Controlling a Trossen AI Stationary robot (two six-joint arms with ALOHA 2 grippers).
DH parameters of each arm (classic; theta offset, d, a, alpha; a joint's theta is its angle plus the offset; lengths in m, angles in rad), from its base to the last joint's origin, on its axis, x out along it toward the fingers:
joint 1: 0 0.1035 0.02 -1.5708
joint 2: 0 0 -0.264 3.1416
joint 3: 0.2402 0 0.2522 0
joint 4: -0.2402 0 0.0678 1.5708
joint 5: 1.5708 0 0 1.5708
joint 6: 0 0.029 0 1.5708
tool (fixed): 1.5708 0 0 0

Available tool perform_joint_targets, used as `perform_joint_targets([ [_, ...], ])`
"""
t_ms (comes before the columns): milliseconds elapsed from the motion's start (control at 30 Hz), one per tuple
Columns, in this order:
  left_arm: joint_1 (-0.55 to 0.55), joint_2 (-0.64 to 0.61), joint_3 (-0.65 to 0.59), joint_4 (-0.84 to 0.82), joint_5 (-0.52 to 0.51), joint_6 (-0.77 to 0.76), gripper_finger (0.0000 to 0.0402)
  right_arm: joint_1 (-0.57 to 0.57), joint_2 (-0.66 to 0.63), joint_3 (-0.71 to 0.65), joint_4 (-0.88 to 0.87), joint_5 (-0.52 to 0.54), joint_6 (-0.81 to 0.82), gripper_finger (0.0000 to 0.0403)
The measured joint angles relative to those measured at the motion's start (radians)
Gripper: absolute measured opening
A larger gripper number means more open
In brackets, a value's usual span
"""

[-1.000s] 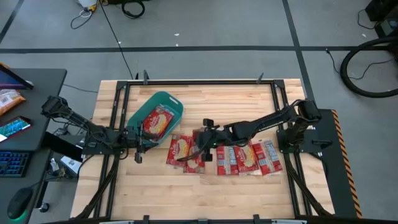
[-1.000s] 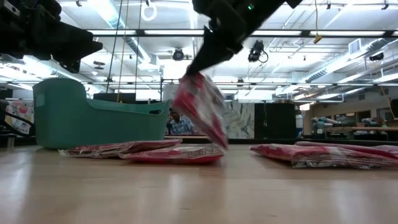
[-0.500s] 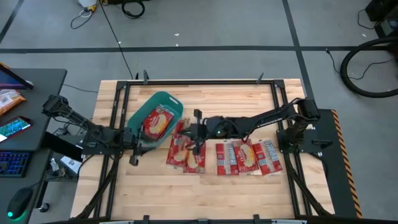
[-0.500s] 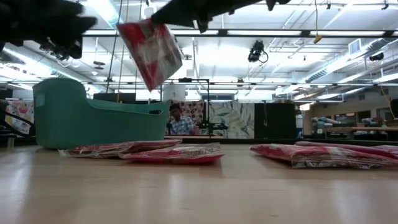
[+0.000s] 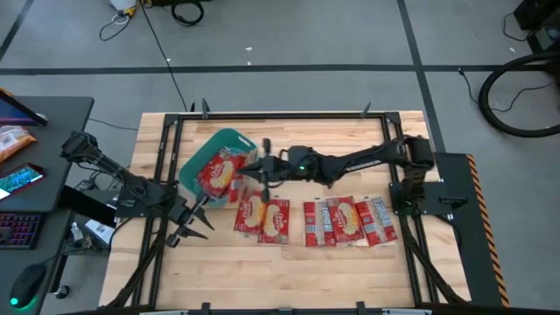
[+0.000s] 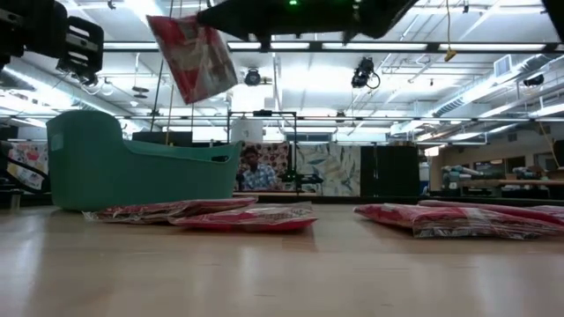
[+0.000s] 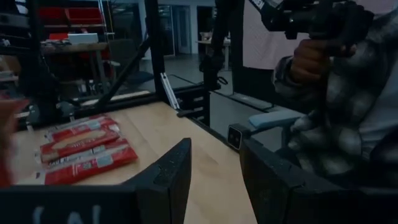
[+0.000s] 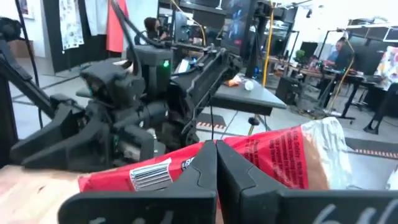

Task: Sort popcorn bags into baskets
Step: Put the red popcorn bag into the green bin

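Note:
My right gripper (image 6: 211, 18) is shut on a red popcorn bag (image 6: 194, 57) and holds it high over the right part of the teal basket (image 6: 132, 167). In the high view the right arm reaches level from the table's right side to the basket (image 5: 229, 137), which has a bag (image 5: 219, 175) lying in it. Two bags (image 5: 262, 216) lie flat just near of the basket, and several more bags (image 5: 346, 220) lie in a row to the right. My left gripper (image 5: 197, 229) stands open near the table's left side, near of the basket, with nothing between its fingers. My right gripper pinches the bag between its two shut fingers at its upper edge (image 8: 242, 152). The fingers come level from the table's right side. The bag hangs tilted below them, clear of the table and the basket (image 6: 189, 70).
The black frame rails (image 5: 166, 157) run along the table's left and right sides. A person in a checked sleeve (image 7: 348, 118) stands beyond the table's edge in the left wrist view. Bare wood lies along the near edge (image 5: 280, 280).
My right gripper has risen and gone toward the table's left and far side, tipping from slanting down to level. The bag has gone from hanging just above the table's bags to high over the basket. My left gripper has swung away from the basket toward the near edge.

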Motion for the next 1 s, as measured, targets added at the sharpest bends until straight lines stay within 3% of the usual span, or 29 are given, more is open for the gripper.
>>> perform_joint_targets([
  [233, 0.001, 0.014, 0.0, -0.023, 0.001, -0.002, 0.0142, -0.018, 0.154, 0.193, -0.022, -0.039, -0.028, 0.0],
  [533, 0.0, 0.016, 0.001, -0.054, 0.076, -0.029, 0.0142, -0.048, 0.35, 0.51, -0.147, -0.023, -0.059, 0.0001],
  [733, 0.001, 0.015, 0.001, -0.092, 0.076, -0.073, 0.0142, -0.06, 0.454, 0.613, -0.143, 0.098, -0.025, 0.0001],
  [1000, 0.001, 0.016, 0.001, -0.098, 0.072, -0.074, 0.0142, -0.06, 0.487, 0.616, -0.244, 0.257, 0.076, 0.0002],
])
